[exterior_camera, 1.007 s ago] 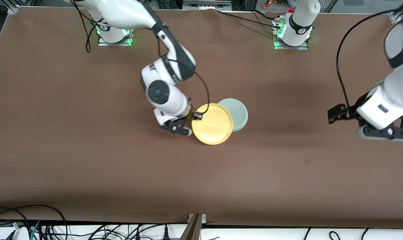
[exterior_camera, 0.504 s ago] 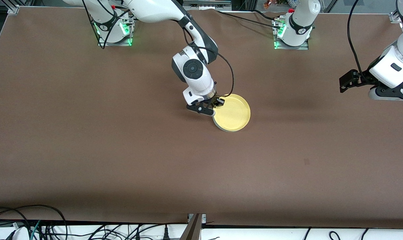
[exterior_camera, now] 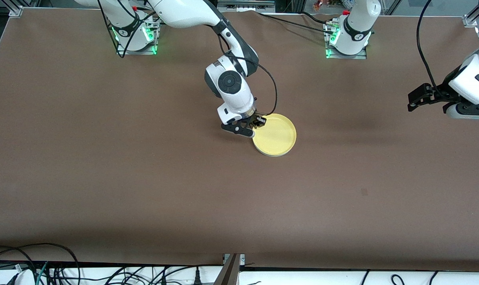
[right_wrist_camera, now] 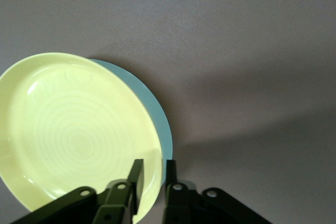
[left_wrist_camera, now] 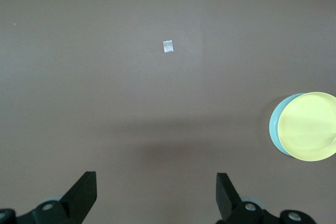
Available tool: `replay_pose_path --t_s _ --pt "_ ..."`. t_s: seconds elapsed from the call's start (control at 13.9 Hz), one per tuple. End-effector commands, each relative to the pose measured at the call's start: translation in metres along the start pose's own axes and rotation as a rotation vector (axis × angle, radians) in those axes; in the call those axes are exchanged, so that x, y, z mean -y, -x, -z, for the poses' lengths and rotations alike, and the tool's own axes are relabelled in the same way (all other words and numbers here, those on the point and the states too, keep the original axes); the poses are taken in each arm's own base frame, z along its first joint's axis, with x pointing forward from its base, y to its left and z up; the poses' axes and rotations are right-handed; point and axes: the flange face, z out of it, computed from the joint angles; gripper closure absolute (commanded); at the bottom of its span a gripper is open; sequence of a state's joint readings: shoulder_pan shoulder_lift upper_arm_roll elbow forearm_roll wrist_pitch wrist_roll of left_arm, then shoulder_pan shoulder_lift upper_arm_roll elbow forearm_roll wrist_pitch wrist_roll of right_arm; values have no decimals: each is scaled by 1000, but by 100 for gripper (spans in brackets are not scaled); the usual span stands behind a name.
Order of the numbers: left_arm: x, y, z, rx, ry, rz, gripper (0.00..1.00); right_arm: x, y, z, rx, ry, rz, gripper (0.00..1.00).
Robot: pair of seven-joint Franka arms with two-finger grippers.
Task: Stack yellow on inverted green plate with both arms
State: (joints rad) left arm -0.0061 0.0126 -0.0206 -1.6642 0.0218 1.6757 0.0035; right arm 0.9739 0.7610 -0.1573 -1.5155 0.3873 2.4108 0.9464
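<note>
On green plate [right_wrist_camera: 160, 124] — yellow [exterior_camera: 274, 134], unmarked

The green plate [right_wrist_camera: 157, 124] lies almost wholly hidden under the yellow plate [exterior_camera: 274, 134]; the front view shows next to nothing of it, and each wrist view shows only a thin crescent of its rim. The right claw [exterior_camera: 256, 122] covers the spot where it meets the yellow plate's rim in the front view, and in its own wrist view the picture's edge cuts off all but its fingers [right_wrist_camera: 134, 182]. The left claw [left_wrist_camera: 155, 195] is likewise cut off in its wrist view, only two finger ends showing, and its arm runs off the edge of the front view.
</note>
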Motion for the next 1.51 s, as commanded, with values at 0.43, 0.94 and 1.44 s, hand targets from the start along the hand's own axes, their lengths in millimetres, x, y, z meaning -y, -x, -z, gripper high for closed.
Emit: replay_pose_path --t_s 0.43,0.94,1.44 --pt "-13 14 0 -15 21 -33 0 -39 -101 161 -59 43 -62 0" --pt "-18 13 7 -23 16 -44 0 -173 -193 338 24 25 71 0" --pt "-40 16 8 -8 12 -83 0 -272 -186 433 7 136 175 0"
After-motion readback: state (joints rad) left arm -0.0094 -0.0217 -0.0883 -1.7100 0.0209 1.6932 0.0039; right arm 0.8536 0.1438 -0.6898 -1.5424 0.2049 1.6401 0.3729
